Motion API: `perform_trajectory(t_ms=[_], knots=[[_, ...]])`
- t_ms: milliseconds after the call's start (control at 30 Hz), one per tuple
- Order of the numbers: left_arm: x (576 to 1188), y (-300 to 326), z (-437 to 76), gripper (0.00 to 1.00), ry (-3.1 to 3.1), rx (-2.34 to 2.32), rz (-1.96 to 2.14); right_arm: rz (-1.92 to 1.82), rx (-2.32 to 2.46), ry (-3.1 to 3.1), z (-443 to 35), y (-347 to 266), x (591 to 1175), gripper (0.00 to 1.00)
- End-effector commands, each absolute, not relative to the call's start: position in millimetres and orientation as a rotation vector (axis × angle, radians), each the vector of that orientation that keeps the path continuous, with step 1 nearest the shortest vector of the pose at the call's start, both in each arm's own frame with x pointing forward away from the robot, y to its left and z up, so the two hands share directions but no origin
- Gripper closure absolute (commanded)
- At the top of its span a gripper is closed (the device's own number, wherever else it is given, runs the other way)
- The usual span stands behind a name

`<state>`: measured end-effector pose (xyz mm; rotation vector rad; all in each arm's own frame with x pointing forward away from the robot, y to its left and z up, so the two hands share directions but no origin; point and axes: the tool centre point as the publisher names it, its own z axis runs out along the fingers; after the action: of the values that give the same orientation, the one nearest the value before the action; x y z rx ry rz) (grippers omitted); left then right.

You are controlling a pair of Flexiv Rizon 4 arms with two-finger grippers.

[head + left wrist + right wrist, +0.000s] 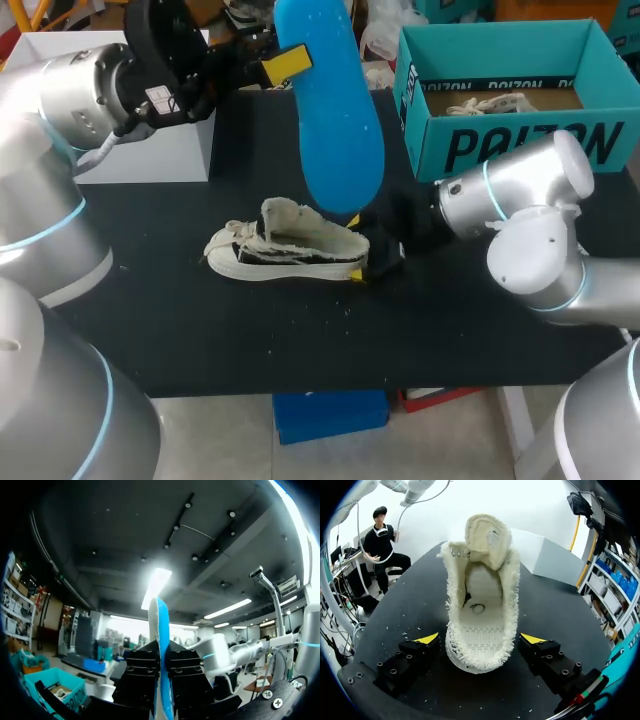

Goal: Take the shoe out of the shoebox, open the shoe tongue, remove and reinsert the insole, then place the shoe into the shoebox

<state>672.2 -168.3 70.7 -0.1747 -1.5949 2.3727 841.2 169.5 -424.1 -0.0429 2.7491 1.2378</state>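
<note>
A white frayed canvas shoe (285, 250) lies on the black table (200, 330), toe to the left and tongue folded up. My right gripper (362, 248) stands open at the shoe's heel. In the right wrist view the shoe (481, 605) sits between its yellow-tipped fingers (428, 639), and the inside of the shoe is bare. My left gripper (285, 62) is raised above the table, shut on the blue insole (335, 110), which hangs toe down over the shoe. From the left wrist I see the insole (161, 630) edge-on, clamped between the black fingers of the left gripper (161, 652).
The teal shoebox (500, 140) stands open at the back right with a second shoe (490, 103) inside. A white box (150, 150) stands at the back left, under my left arm. Small white crumbs lie on the table around the shoe.
</note>
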Motion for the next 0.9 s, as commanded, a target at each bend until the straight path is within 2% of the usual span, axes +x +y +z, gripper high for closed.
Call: perform_trajectory(t_ms=[33,300,467,900], knots=[[672,-170,70,1.00,-1.595,-0.174,2.376,0.530,-0.102,2.933,-398,155,839,0.00],[672,-170,70,1.00,-1.595,-0.174,2.376,-0.140,-0.081,2.961,-398,137,847,0.00],[672,-170,70,1.00,-1.595,-0.174,2.376,-0.381,-0.065,2.952,-401,134,853,0.00],[672,-170,70,1.00,-1.595,-0.174,2.376,-0.505,-0.022,3.057,-386,146,864,0.00]])
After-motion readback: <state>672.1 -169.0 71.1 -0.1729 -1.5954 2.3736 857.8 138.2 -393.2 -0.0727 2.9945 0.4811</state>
